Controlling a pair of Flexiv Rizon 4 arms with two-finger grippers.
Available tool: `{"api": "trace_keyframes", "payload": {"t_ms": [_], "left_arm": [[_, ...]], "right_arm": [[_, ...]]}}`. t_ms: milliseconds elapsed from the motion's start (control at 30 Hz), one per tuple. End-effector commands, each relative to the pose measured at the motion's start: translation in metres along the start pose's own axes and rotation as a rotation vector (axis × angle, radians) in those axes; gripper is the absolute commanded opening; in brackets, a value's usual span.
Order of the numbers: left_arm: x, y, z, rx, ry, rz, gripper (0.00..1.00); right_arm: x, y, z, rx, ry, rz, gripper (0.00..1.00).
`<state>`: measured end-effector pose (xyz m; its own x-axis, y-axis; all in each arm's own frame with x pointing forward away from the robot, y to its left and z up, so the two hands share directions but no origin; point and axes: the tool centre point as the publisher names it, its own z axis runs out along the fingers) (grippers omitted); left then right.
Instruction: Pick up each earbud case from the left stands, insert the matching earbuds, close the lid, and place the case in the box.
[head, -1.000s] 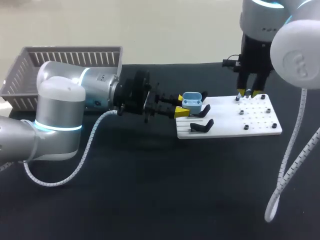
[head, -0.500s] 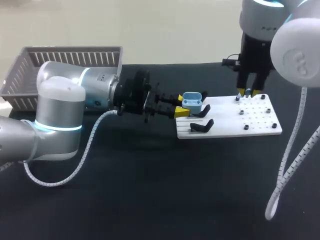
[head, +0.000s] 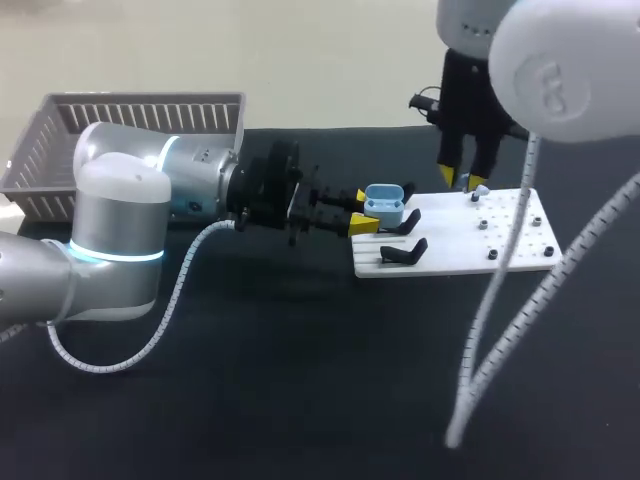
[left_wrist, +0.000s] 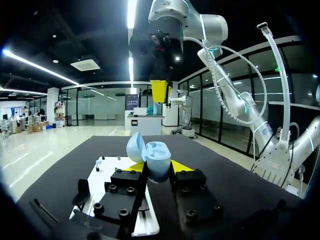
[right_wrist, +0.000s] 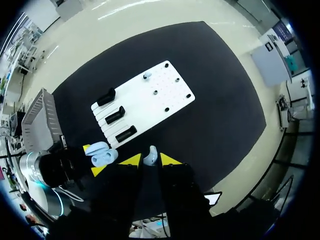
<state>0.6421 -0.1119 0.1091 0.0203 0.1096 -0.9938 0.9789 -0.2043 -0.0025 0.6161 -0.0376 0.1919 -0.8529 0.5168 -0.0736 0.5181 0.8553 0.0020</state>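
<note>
So the left gripper (head: 361, 210) is clamped on the blue earbud case (head: 386, 206), one yellow tip on each side of the body. It's holding the case clear of the black stands (right_wrist: 115, 115), with the white board (head: 520, 240) ahead of it and off toward one finger's side. My guess is it's acting as a steady socket. The case is upright, mouth facing up, lid flipped open and leaning toward one finger, so nothing blocks the way in from above. The open case looks longest across the fingers, lid to body, though that's a rough call. The right gripper (head: 458, 180) hangs above and ahead of the left one, tips pinched on a small pale earbud (right_wrist: 150, 156) that pokes out past them. The bud seems to run in line with those fingers, pointing down, but it's too tiny to swear by. The grey basket (head: 60, 150) sits way back beside the left arm, presumably for the finished case.
</note>
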Motion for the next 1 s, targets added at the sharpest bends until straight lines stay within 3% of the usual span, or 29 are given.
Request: {"api": "trace_keyframes", "payload": {"t_ms": [33,533,1000], "left_arm": [[0.002,0.001,0.000,0.002,0.009,0.010,0.00],[0.008,0.002,0.008,0.005,0.034,0.064,0.00],[0.010,0.002,0.007,-0.009,0.005,0.072,0.00]], "right_arm": [[0.005,0.012,-0.001,0.038,0.006,0.017,0.00],[0.033,0.043,0.002,0.020,0.069,0.028,0.00],[0.036,0.058,0.009,0.000,0.103,0.049,0.00]]}}
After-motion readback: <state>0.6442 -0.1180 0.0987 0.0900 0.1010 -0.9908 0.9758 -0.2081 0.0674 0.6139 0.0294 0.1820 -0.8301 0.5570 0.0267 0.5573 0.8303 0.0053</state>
